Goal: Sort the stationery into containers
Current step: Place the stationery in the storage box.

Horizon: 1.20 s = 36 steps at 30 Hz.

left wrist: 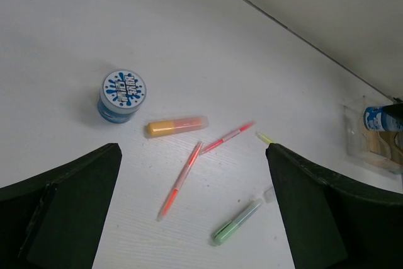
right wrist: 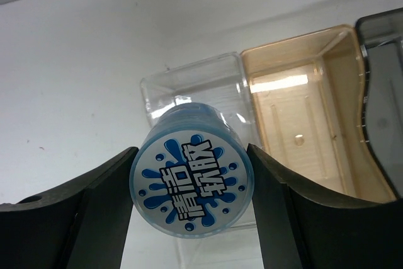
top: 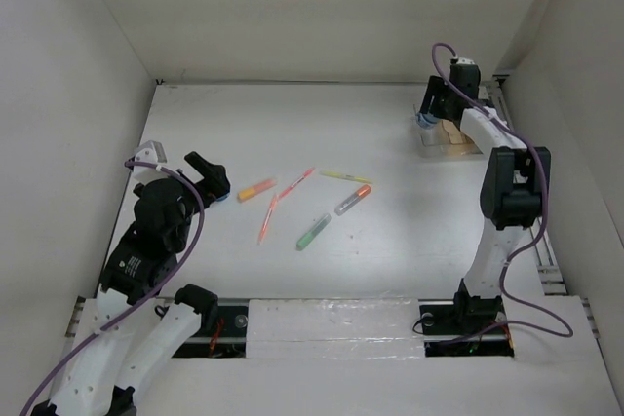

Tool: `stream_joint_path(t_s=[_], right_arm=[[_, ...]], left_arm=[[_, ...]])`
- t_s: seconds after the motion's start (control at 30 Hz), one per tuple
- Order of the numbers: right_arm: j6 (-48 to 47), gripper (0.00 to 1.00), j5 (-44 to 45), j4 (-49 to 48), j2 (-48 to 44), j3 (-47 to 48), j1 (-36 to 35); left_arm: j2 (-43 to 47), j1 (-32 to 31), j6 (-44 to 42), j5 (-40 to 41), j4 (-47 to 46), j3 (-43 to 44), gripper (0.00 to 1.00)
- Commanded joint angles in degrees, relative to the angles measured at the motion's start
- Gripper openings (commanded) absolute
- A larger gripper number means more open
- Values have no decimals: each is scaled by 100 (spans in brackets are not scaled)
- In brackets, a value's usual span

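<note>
**Right gripper holding a pot over the organiser; pens loose at mid-table**

The white table (top: 409,260) carries all items. The left arm (top: 156,231) reaches in from the near left. The right arm (top: 512,192) stretches to the far right corner.

The organiser (top: 453,138) sits in that corner. The right wrist view shows its clear compartment (right wrist: 189,77) joined to an amber compartment (right wrist: 302,111), with a darker one (right wrist: 384,61) at the edge of view.

The right gripper (right wrist: 189,155) pinches a blue-and-white pot (right wrist: 192,184), one finger against each side. The pot hangs over the clear compartment. Whether its base is already inside cannot be told.

The left gripper (left wrist: 194,149) is spread wide with nothing between its fingers. A second pot (left wrist: 122,96) stands upright on the table just to the right of those fingers.

The pens lie scattered at mid-table, well apart from the organiser:
- an orange marker (left wrist: 176,126)
- a green marker (left wrist: 236,223)
- a clear marker with an orange end (top: 353,200)
- a slim orange pen (left wrist: 179,181)
- a slim red pen (left wrist: 227,137)
- a yellow pen (top: 344,176)
</note>
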<state>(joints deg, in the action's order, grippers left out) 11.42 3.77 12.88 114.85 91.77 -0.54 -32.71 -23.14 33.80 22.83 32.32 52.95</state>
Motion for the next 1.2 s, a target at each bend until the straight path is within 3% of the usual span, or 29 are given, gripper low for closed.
stream_joint_path(t_s=[0.0, 0.27, 1.17], right_arm=[[-79, 0, -323, -954, -621, -167, 221], [-140, 0, -526, -1007, -727, -151, 291], [-298, 0, -966, -770, 134, 412, 291]], left_arm=[[-78, 20, -84, -68, -261, 5, 100], [-78, 20, -84, -68, -261, 5, 100], [-130, 20, -84, -68, -261, 5, 100]])
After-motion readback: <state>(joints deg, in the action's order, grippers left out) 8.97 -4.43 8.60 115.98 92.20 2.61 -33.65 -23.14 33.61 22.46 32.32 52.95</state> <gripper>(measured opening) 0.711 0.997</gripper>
